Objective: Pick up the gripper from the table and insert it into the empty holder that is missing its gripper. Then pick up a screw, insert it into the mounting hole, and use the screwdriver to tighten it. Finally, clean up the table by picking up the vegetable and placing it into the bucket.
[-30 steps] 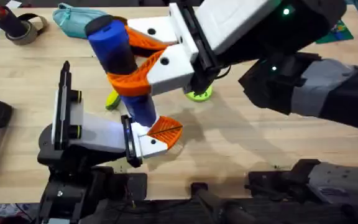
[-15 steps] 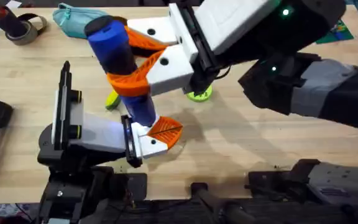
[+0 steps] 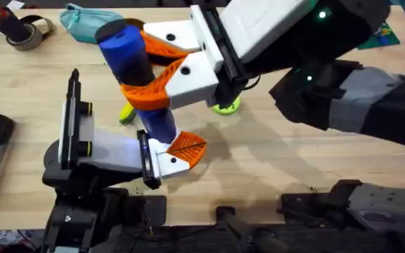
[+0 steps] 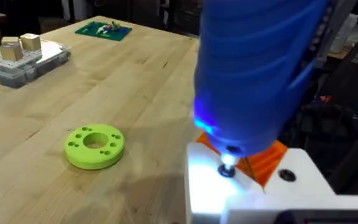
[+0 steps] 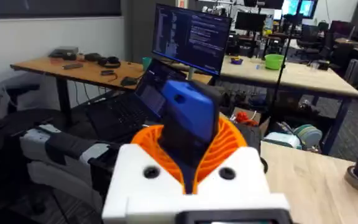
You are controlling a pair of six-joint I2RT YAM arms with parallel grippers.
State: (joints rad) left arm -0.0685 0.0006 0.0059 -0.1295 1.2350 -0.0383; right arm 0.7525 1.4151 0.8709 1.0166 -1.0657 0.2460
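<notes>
Right gripper (image 3: 150, 83) squeezing tight around one blue screwdriver (image 3: 129, 56), tip down. Right under the screwdriver's tip, one white holder (image 3: 166, 163) with one orange gripper (image 3: 188, 146) sitting in it. Just beside the screwdriver, one small yellow-green vegetable (image 3: 126, 112) lying on the table (image 3: 273, 161). Near its other side, one green ring (image 3: 225, 107). Well apart from the screwdriver, one bucket (image 3: 27, 34) and one teal pouch (image 3: 90, 21), insides too hard to tell. One clear box (image 4: 17, 62) with three wooden blocks (image 4: 30, 42).

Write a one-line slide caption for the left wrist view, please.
Blue screwdriver, light glowing, tip on the white holder; a lime-green disc lies on the wooden table.
</notes>
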